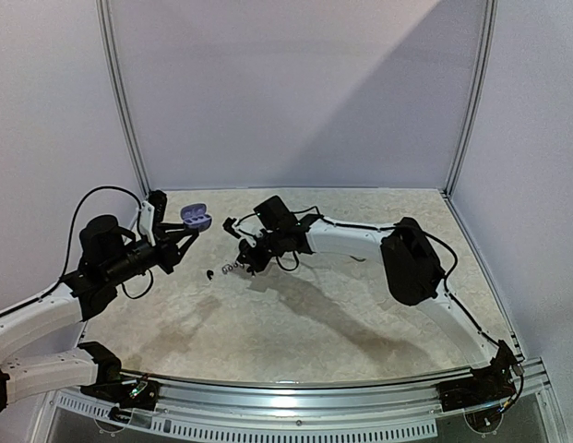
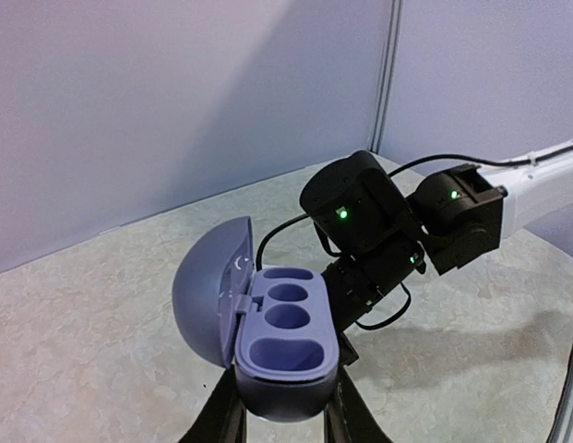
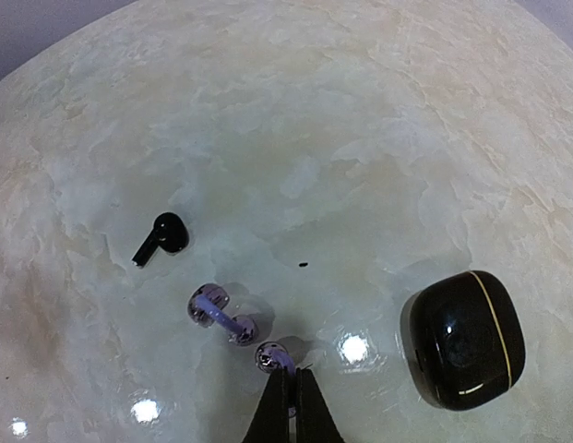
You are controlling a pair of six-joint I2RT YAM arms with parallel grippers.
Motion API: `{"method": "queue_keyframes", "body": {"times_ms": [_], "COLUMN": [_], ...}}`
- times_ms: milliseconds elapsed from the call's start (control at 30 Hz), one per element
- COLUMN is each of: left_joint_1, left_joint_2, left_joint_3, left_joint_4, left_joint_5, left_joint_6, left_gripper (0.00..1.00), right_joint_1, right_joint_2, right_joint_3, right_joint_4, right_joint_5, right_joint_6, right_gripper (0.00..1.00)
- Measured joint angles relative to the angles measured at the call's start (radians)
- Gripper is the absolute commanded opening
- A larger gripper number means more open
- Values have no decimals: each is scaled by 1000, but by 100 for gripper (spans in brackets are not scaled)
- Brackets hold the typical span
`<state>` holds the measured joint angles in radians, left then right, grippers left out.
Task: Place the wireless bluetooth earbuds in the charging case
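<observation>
Pinched purple earbud (image 3: pixel 270 355) on the worktop (image 3: pixel 360 138), right hand (image 3: pixel 291 380) shut on its stem. Gripped open charging case (image 2: pixel 284 337) aloft in narrowed left hand (image 2: pixel 286 401). Needed slow lift, then stem-first drop into 1 empty well.

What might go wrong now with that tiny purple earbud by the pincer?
The right pincer is shut with the small translucent purple earbud just at its tips; a grip that slight, if any, might slip. The second purple earbud lies close beside it and may get knocked. The left pincer holds the open lilac charging case in the air; its small sockets are easy to miss.
</observation>
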<state>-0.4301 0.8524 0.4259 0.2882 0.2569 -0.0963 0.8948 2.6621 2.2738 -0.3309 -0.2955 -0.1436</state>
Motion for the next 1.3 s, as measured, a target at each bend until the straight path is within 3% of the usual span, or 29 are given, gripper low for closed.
{"method": "queue_keyframes", "body": {"times_ms": [233,433,700,967,1300], "left_joint_1": [1,2,2,-3,-21], "left_joint_2": [-1,-1,0,13,24], "left_joint_3": [0,0,29,44,53], "left_joint_4": [19,53,84,103,103], "left_joint_5": [94,262,469,515,517], "left_joint_6": [63,131,190,186,182], "left_gripper": [0,0,0,0,0], "right_joint_1": [-27,-56,-49,26,75], "right_joint_2": [-248,-529,-828,-899,-858], "right_joint_3": [-209,-310,-514,-613,-591], "right_joint_4": [24,53,149,200,176], "right_joint_5": [-13,-42,-232,-394,-402], "right_joint_6": [-10,-72,-152,-256,-357], "right_gripper": [0,0,0,0,0]}}
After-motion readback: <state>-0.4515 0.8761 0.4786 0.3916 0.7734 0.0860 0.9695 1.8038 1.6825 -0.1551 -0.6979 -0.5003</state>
